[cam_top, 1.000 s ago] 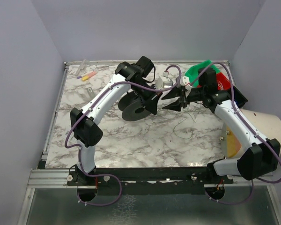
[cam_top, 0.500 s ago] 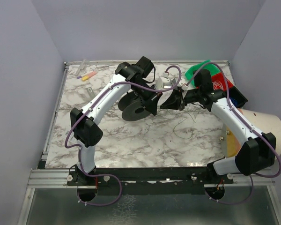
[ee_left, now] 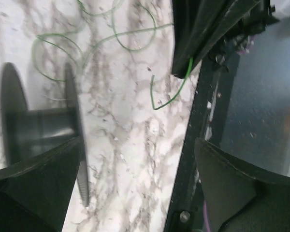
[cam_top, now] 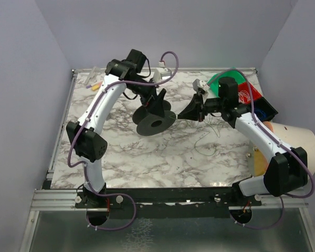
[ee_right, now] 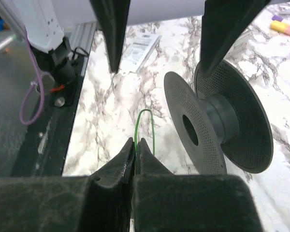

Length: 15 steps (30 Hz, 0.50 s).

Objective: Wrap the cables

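A thin green cable point(ee_right: 145, 123) is pinched in my right gripper point(ee_right: 135, 143), which is shut on it just right of the black spool point(ee_right: 217, 125). A short bent end sticks out past the tips point(ee_left: 176, 92), and the rest trails in loose loops on the marble point(ee_left: 130, 34) point(cam_top: 207, 137). The spool point(cam_top: 155, 122) stands on its rims at mid-table. My left gripper point(cam_top: 158, 107) hangs open over it, with nothing held point(ee_left: 137, 145). The right gripper point(cam_top: 188, 113) is just right of the spool.
Green and red items point(cam_top: 228, 83) lie at the back right, and a beige cone-shaped object point(cam_top: 294, 147) stands at the right edge. Markers point(cam_top: 97, 85) lie at the back left. A white packet point(ee_right: 141, 47) lies near the table's black front rail point(ee_left: 198, 121).
My left gripper has opened, let go of the green cable and lifted back to the left. The right gripper has shut on the green cable.
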Each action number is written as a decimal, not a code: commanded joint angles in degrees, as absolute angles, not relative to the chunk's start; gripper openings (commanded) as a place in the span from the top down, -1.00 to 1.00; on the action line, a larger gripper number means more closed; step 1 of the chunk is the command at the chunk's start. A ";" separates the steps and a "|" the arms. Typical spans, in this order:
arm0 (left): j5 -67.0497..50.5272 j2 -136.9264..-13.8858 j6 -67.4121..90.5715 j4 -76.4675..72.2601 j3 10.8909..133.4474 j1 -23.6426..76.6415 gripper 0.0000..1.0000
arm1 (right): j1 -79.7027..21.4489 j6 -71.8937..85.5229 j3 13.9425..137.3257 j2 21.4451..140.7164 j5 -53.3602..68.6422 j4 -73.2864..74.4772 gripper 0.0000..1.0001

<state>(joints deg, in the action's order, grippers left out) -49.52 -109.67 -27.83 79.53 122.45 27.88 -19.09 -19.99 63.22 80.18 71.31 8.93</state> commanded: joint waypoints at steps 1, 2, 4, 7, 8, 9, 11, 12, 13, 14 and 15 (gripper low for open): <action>-57.62 -103.21 -27.54 72.41 116.55 21.29 -0.98 | -18.07 6.74 59.91 80.14 68.63 -13.43 0.99; -58.70 -101.76 -26.93 69.38 113.76 19.91 -0.98 | -17.61 12.09 58.66 80.26 68.00 -18.55 0.99; -58.21 -99.17 -26.51 64.40 108.87 18.29 -0.98 | -17.06 21.37 56.42 80.97 66.18 -29.34 0.99; -53.41 -94.89 -25.54 56.05 100.73 17.93 -0.98 | -16.58 28.94 55.09 82.68 60.83 -33.97 0.99; -51.54 -93.19 -24.33 52.81 97.79 17.93 -0.98 | -16.49 29.86 55.24 83.42 59.10 -33.63 0.99; -49.62 -91.51 -23.95 49.73 94.71 18.18 -0.98 | -16.50 30.56 55.38 84.20 57.69 -33.29 0.99; -44.80 -88.35 -24.43 45.06 89.69 19.23 -0.98 | -16.37 32.46 55.75 86.00 56.19 -33.34 0.99; -41.40 -86.83 -24.97 42.83 87.39 20.22 -0.98 | -16.35 33.69 55.97 86.95 55.55 -33.58 0.99; -37.79 -85.58 -25.89 40.96 85.53 21.31 -0.98 | -16.35 35.17 56.31 87.86 55.10 -33.94 0.99; -34.56 -84.81 -26.69 39.69 84.23 22.15 -0.98 | -16.34 36.43 56.71 88.61 54.51 -34.15 0.99; -31.83 -84.79 -26.55 38.98 84.08 22.79 -0.98 | -16.30 37.60 57.39 89.40 53.91 -34.00 0.99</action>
<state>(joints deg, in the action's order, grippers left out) -45.30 -88.75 -25.02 50.41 87.68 19.73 -16.51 28.60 56.03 86.46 59.22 -30.06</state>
